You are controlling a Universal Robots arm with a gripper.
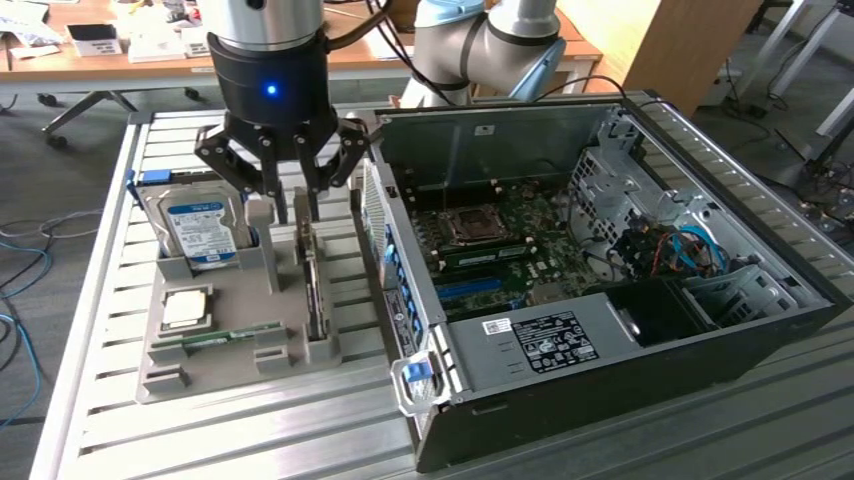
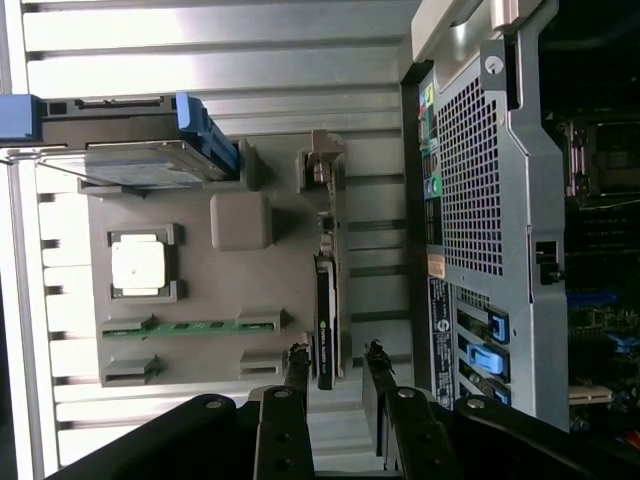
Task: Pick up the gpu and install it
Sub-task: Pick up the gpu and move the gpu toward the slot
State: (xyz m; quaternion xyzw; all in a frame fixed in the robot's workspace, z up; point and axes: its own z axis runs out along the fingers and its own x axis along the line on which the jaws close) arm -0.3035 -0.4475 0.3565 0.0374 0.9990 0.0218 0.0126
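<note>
The gpu stands on edge in a slot of the grey holder tray, just to the exterior view's left of the open computer case. In the wrist view the gpu shows as a thin dark strip. My gripper hangs directly over the card's near end. Its jaws are open, and the fingers straddle one end of the card with a gap on each side. My gripper holds nothing.
In the same tray stand a blue-labelled hard drive, a square processor and a green memory stick. The case lies on its side with the motherboard exposed. All of it rests on a slatted metal table.
</note>
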